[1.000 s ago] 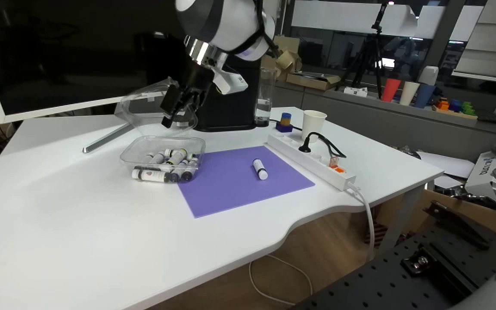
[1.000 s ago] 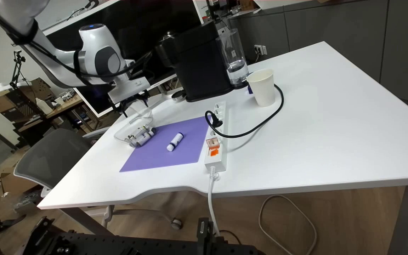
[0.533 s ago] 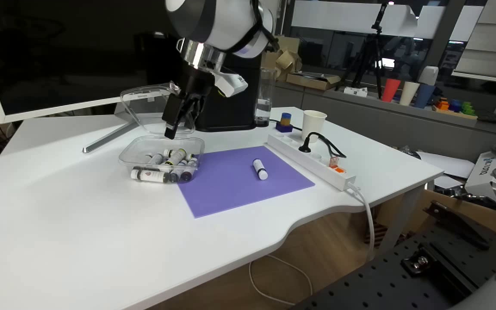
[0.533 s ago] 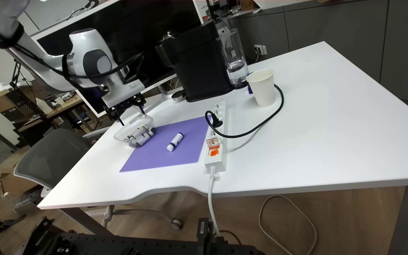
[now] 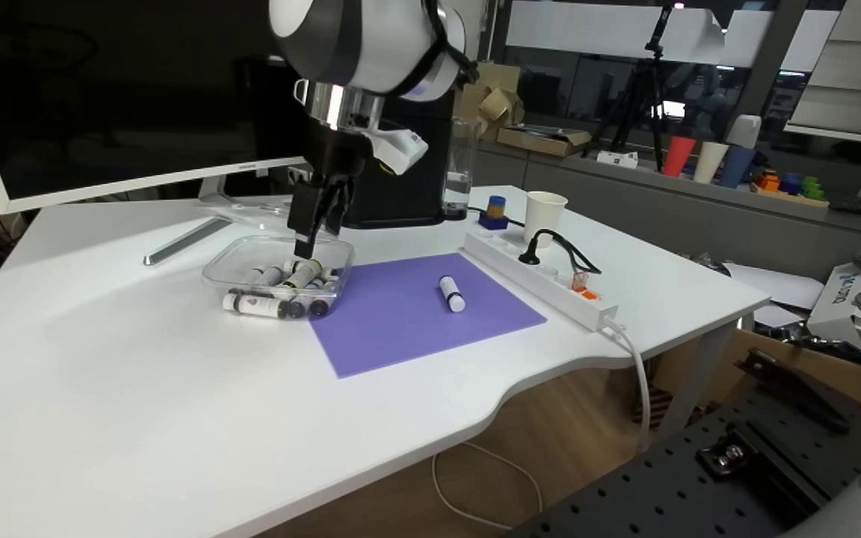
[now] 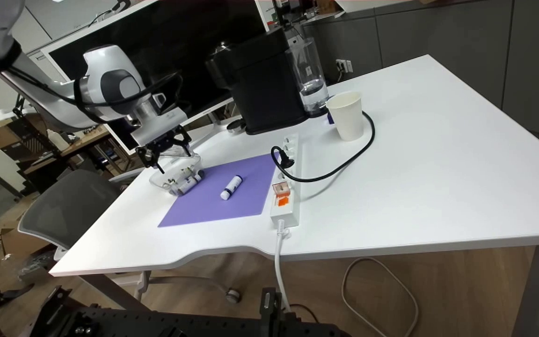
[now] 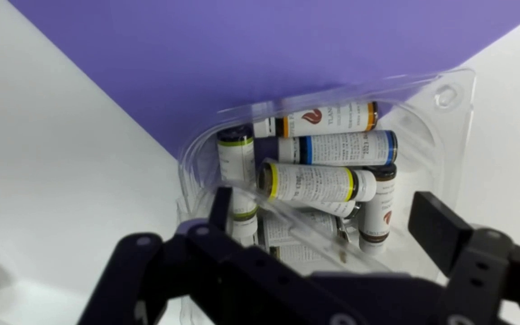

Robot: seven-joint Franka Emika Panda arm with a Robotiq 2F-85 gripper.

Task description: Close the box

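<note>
The clear plastic box (image 5: 217, 270) stands at the edge of a purple mat and holds several small labelled bottles (image 7: 314, 183). Its see-through lid (image 5: 262, 215) appears low behind the box, hard to make out; how far it tilts I cannot tell. My gripper (image 5: 321, 233) points down over the back part of the box, seen also as the gripper (image 6: 175, 162) over it from elsewhere. In the wrist view the fingers (image 7: 438, 230) are wide apart. A blurred clear edge, probably of the lid, crosses between them; whether either finger touches it is unclear.
On the purple mat (image 5: 415, 329) lies a single white bottle (image 5: 451, 294). Beyond it runs a white power strip (image 5: 535, 280) with a black cable and a paper cup (image 5: 544, 217). A tall black machine (image 6: 262, 79) and a monitor (image 5: 102, 90) stand behind.
My gripper has come down towards the box. The lid, standing raised a second ago, has dropped low behind the rim. The box has shifted very slightly, with its bottles still inside.
</note>
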